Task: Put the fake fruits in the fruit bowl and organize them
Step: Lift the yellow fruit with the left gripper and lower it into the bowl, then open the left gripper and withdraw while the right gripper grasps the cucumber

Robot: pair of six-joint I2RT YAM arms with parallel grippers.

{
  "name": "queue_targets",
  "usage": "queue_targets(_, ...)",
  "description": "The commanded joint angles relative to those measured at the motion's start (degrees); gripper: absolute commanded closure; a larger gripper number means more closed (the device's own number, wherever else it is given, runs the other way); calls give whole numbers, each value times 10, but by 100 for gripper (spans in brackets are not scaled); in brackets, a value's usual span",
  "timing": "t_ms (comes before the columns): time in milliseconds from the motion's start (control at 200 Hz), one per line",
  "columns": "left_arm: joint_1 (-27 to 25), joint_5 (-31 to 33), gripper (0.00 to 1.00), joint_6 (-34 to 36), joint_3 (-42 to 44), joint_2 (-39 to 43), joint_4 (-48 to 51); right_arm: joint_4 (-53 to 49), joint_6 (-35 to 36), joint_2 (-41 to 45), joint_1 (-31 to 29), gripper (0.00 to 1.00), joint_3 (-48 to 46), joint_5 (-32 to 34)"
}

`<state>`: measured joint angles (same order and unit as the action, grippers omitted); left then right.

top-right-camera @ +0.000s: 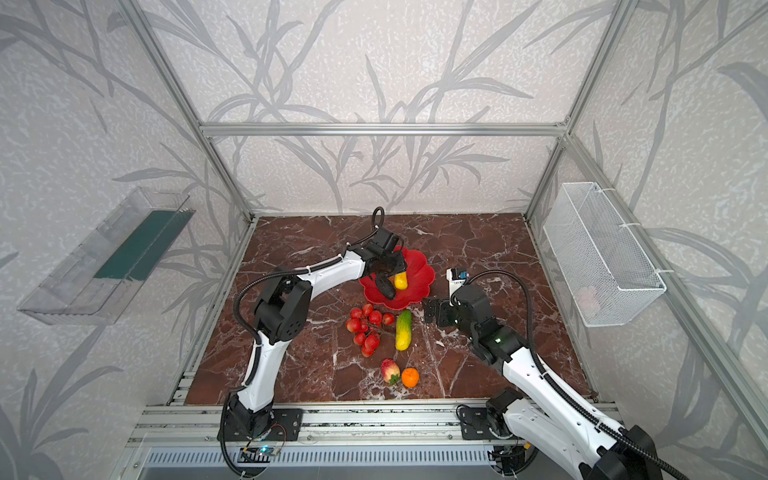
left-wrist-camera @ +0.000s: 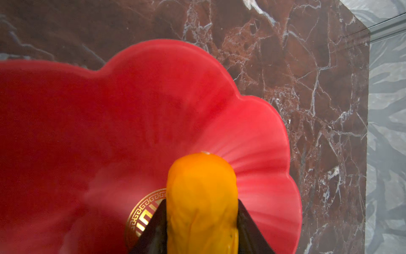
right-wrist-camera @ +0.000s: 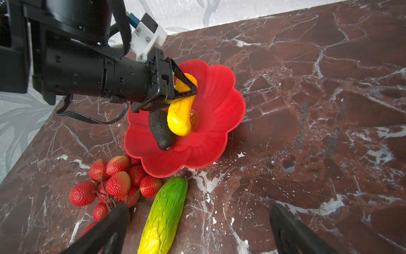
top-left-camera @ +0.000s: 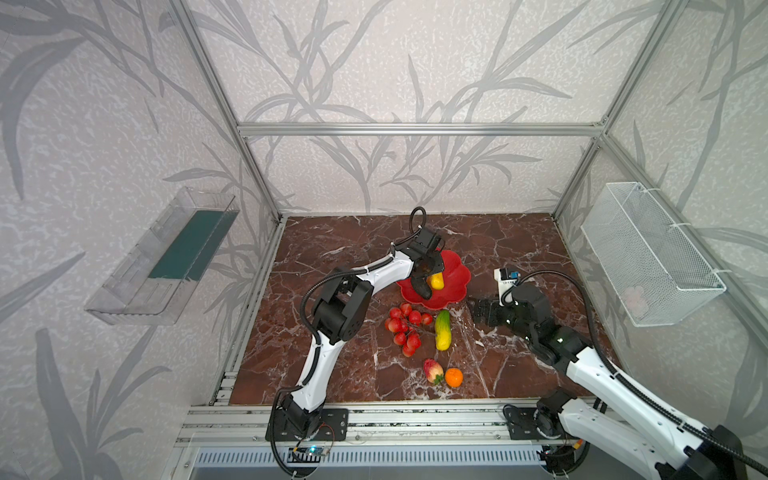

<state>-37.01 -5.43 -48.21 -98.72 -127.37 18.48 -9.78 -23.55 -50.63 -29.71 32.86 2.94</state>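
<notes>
Placing is judged in hand: the yellow fruit point(right-wrist-camera: 179, 118) is clamped in the half-closed left tool point(right-wrist-camera: 182, 96), with the fruit bowl point(right-wrist-camera: 219, 99) directly beneath and the dark oval point(right-wrist-camera: 160, 129) just beside. Lowering and release are called for. The right tool point(right-wrist-camera: 200, 209) is spread wide, empty.

left gripper point(top-left-camera: 431, 275) clamps yellow fruit point(top-left-camera: 437, 282) over red bowl point(top-left-camera: 457, 272) — dark oval fruit point(top-left-camera: 423, 289) just beside
</notes>
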Motion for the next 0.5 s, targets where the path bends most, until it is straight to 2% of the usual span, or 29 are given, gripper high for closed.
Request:
queue_targets(0, -5, 21, 59, -14, 17, 18, 9, 0, -3, -12, 1, 1, -4, -6)
queue_targets(160, -7, 13, 46, -6, 19, 26, 4, 6, -7, -30, 1, 0, -5, -21)
queue_targets(340, -6, 28, 42, 13, 37, 77, -22, 5, -12, -60, -8, 5, -5, -42)
queue_targets(495, -6, 49, 42, 36, 55, 143, -41, 6, -27, -96, -53, 9, -7, -33)
